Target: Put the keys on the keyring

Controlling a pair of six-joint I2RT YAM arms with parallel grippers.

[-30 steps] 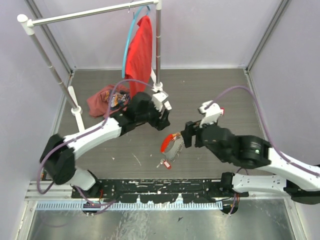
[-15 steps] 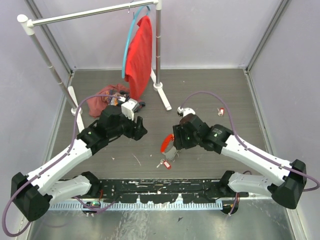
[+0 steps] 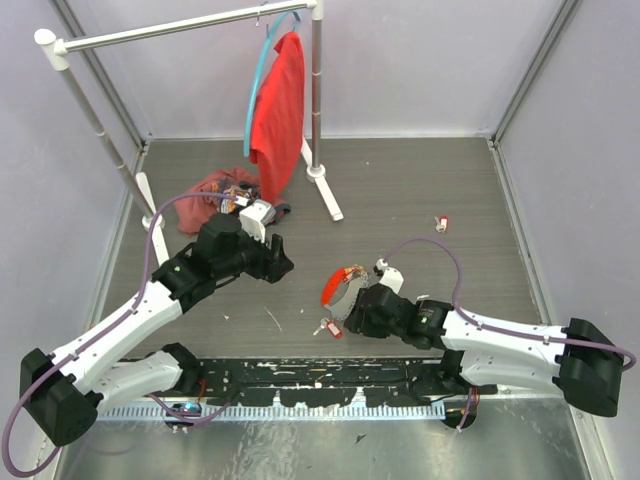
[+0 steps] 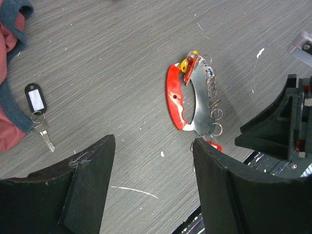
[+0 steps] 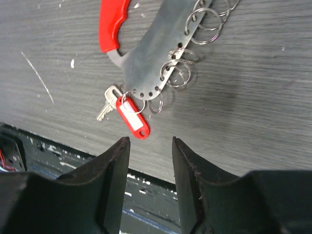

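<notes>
One red-tagged key (image 5: 110,102) on keyring (image 5: 148,51), left tool (image 4: 153,144) wide open, empty, right tool (image 5: 150,142) half open, empty

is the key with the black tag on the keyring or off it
Off. The key with the black tag lies on the table beside the cloth, apart from the keyring and touching none of its rings.

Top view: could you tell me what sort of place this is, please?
Probably a robot test cell: pale walls box in a grey table, left arm and right arm are bolted at its near edge, and a clothes rack stands inside.
</notes>
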